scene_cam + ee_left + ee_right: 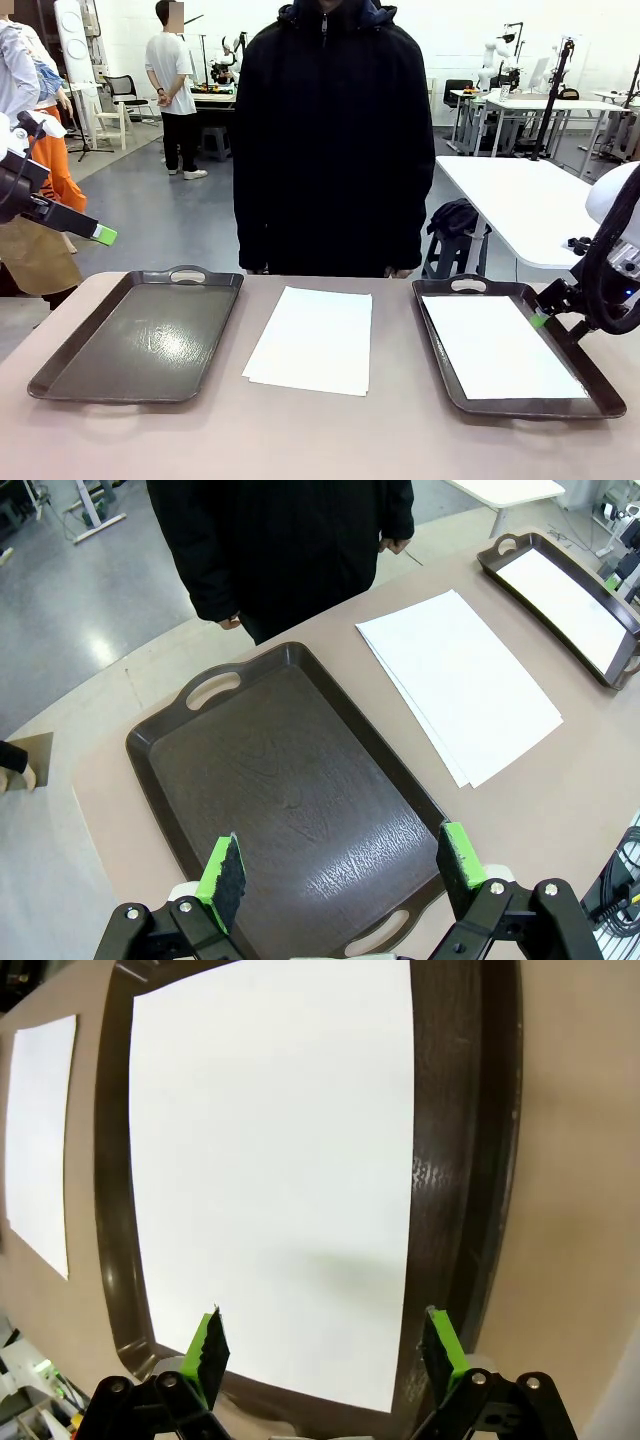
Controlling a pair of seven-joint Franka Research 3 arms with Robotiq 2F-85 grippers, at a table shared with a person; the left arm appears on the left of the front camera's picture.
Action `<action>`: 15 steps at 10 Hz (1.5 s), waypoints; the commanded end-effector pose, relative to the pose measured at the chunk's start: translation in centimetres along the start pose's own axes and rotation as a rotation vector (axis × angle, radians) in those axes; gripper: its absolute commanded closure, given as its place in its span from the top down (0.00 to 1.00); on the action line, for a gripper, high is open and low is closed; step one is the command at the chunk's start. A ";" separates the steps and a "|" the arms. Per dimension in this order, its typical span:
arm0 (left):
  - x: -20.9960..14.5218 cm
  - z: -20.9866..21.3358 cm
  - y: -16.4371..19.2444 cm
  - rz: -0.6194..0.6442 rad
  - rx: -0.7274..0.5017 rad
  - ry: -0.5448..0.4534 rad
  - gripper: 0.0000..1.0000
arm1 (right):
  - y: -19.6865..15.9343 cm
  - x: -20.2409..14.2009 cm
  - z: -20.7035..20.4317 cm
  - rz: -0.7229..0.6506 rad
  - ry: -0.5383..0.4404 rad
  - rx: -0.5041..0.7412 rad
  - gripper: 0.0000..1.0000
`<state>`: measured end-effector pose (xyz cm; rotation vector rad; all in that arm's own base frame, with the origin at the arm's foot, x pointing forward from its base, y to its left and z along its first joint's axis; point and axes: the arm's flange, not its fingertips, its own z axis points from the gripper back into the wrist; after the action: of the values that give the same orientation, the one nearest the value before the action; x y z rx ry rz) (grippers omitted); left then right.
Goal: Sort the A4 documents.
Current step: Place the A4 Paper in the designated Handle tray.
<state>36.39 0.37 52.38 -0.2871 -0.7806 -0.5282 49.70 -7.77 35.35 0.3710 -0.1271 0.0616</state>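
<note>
Two trays [140,340]: one sheet [500,345] inside the right, stacked sheets [312,338] between.

Bright, even light falls from overhead. Just ahead of the left fingers [222,880], the dark tray [290,770] carries a pale glare patch. Ahead of the right fingers [207,1355], the white sheet [270,1140] is nearly blown out, with 1 soft grey shadow on it. Wide-angle distortion bows the second tray's rim [455,1160] beside them.
</note>
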 end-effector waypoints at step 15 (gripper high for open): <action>-0.1 -0.2 0.2 0.005 -0.004 -0.009 1.00 | 0.0 0.0 0.1 -0.004 -0.001 -0.003 1.00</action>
<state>36.39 0.37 52.38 -0.2871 -0.7807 -0.5282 49.65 -7.91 35.51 0.3689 -0.1276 0.0519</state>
